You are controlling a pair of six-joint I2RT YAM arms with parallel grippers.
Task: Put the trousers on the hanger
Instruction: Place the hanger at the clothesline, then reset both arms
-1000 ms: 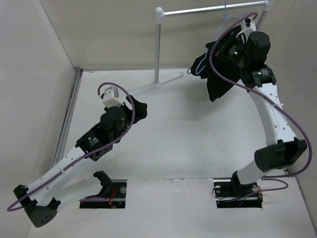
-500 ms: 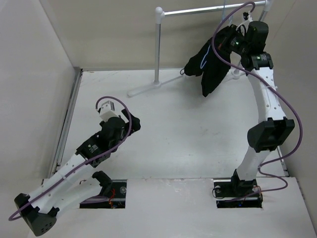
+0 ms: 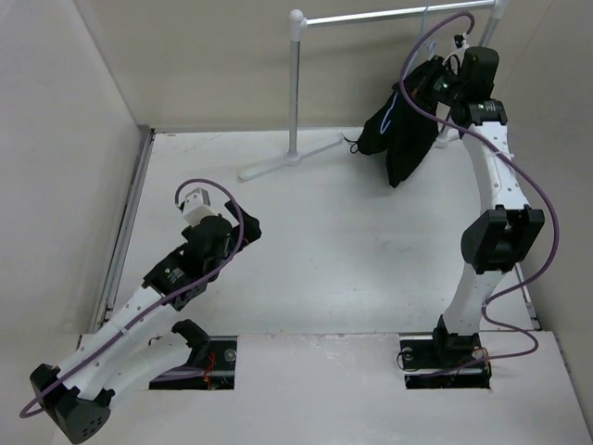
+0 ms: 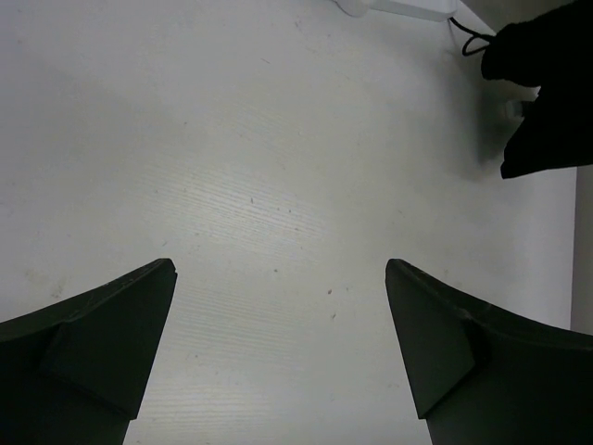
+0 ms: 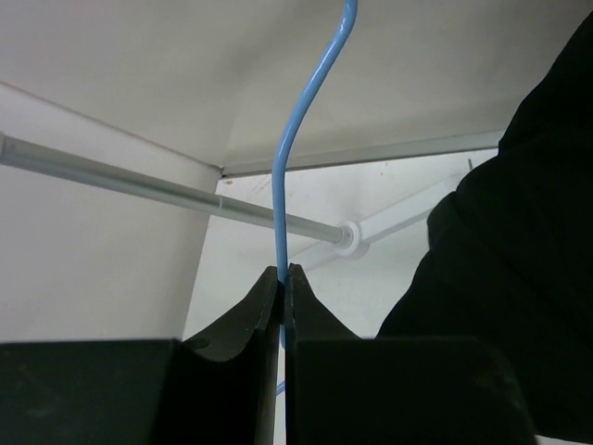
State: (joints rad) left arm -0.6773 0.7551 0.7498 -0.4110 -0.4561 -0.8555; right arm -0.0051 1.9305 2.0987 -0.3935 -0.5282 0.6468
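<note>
The black trousers (image 3: pixel 405 130) hang folded over the pale blue wire hanger (image 3: pixel 392 104), high at the back right just below the rack's top bar. My right gripper (image 3: pixel 443 72) is shut on the hanger's neck wire (image 5: pixel 283 195), and the trousers (image 5: pixel 519 241) fill the right side of the right wrist view. The hook's top runs out of the frame. My left gripper (image 3: pixel 248 225) is open and empty low over the table at the left; the trousers' lower end (image 4: pixel 547 93) shows far off in its wrist view.
The white tubular garment rack (image 3: pixel 296 83) stands at the back, its top bar (image 3: pixel 389 16) running right and its foot (image 3: pixel 278 165) on the table. Its post (image 5: pixel 139 190) crosses the right wrist view. Walls close the left and back sides.
My right arm has lowered the hanger with the trousers. My left arm has drawn back toward its base.
</note>
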